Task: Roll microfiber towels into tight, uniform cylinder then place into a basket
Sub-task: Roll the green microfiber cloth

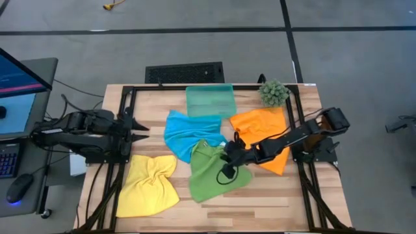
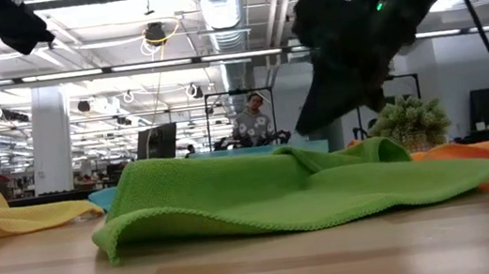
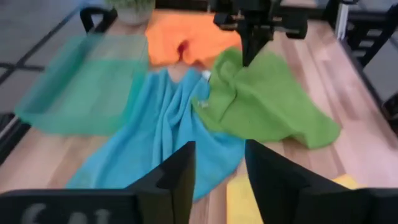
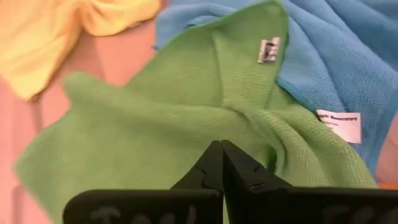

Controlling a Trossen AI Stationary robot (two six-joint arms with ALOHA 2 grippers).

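The green towel (image 1: pixel 211 174) lies crumpled on the table, its far corner over the blue towel (image 1: pixel 187 133). My right gripper (image 4: pixel 221 149) is shut and slants down just above the green towel's far part (image 2: pixel 336 115); the low view shows a gap beneath it. The orange towel (image 1: pixel 260 125) lies under the right arm, with the yellow towel (image 1: pixel 151 185) at the near left. The teal basket (image 1: pixel 210 99) stands at the far edge. My left gripper (image 3: pixel 219 168) waits open and raised at the table's left (image 1: pixel 143 130), pointing across the towels.
A spiky green plant ball (image 1: pixel 273 93) sits at the far right corner beside the orange towel. A black frame (image 1: pixel 123 97) runs around the wooden table. Bare wood shows along the near edge (image 1: pixel 260 208).
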